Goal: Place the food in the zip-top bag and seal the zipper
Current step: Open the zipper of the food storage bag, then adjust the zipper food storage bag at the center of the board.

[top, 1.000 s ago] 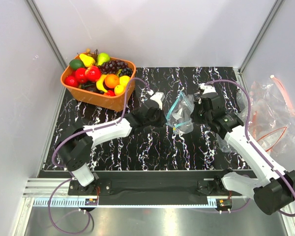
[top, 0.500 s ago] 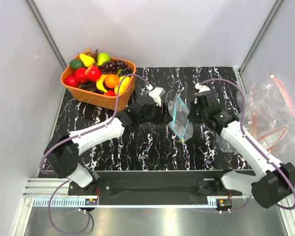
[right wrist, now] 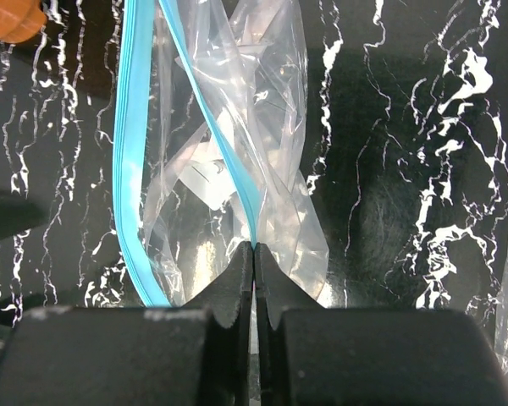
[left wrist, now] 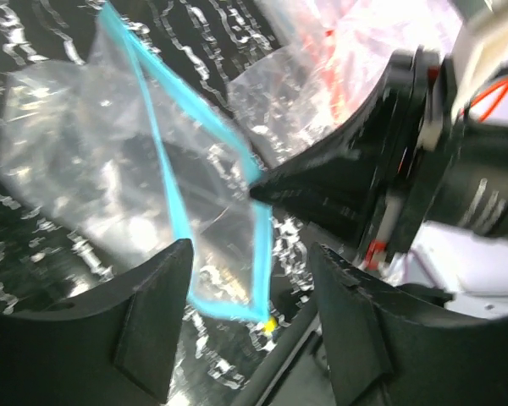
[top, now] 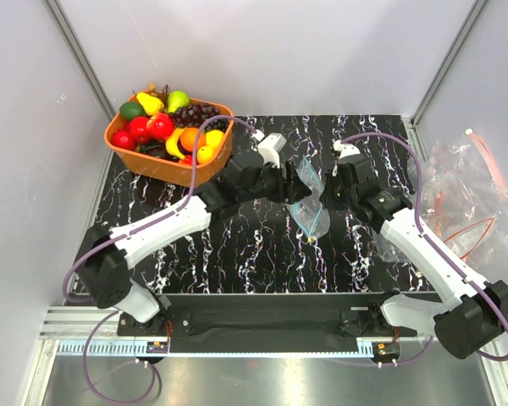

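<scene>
Black white-veined table [top: 262, 254] between plain pale walls [top: 279, 51]

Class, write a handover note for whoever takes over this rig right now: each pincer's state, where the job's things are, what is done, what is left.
Left pincer: open, fingers either side of the zip-top bag, no grip.
Right pincer: shut on the zip-top bag at its zipper, holding it up off the table.
Food: in the orange basket, far left.
Done: bag raised, mouth open, nothing inside.
Left: load the food, seal the zipper.
</scene>
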Controlling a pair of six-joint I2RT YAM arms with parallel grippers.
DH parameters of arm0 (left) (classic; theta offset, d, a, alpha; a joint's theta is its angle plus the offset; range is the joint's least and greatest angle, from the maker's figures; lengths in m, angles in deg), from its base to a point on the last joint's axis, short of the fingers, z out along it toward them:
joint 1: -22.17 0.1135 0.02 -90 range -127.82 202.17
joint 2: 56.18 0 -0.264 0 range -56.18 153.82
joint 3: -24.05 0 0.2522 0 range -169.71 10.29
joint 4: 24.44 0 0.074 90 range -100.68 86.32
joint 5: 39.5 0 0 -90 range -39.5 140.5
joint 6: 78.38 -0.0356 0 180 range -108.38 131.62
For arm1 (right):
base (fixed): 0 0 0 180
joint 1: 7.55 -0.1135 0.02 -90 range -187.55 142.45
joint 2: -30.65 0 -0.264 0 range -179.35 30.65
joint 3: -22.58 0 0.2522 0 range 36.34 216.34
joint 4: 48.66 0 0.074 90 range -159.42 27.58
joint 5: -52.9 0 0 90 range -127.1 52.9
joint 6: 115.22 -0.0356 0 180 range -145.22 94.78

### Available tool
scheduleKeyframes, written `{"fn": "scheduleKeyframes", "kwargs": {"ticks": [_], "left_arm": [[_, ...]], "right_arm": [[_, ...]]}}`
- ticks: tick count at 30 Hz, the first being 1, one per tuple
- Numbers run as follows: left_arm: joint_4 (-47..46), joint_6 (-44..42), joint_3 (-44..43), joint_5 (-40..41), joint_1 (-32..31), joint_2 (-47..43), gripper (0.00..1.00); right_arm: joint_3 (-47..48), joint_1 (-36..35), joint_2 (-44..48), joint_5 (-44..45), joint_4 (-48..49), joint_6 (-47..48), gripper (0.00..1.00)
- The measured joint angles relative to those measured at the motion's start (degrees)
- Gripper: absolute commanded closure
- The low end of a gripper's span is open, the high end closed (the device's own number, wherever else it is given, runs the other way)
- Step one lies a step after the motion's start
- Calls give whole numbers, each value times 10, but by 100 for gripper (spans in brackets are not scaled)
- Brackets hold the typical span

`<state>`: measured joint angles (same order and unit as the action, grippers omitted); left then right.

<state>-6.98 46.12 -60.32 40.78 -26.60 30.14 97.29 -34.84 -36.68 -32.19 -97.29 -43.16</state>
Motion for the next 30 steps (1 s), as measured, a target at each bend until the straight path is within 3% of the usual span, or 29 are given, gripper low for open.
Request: {"fn": "scheduleKeyframes", "kwargs": {"ticks": [8, 21, 25, 26, 29, 30], "left_arm": [[-33, 70, -30, -9, 0, 77, 27], [-54, 136, -74, -8, 1, 144, 32], [-60, 149, -81, -8, 1, 163, 53], [-64, 150, -82, -8, 1, 167, 65], [-70, 154, -83, -8, 1, 174, 84], [-72, 154, -83, -8, 2, 175, 88]], "right_arm": [[-13, -7, 24, -1, 25, 2, 97], [-50, -13, 65, -16, 51, 14, 98], [-63, -15, 70, -30, 66, 17, 96], [-68, -16, 71, -31, 70, 17, 92], [-81, -17, 79, -40, 79, 16, 79], [-85, -17, 82, -45, 82, 16, 67]]}}
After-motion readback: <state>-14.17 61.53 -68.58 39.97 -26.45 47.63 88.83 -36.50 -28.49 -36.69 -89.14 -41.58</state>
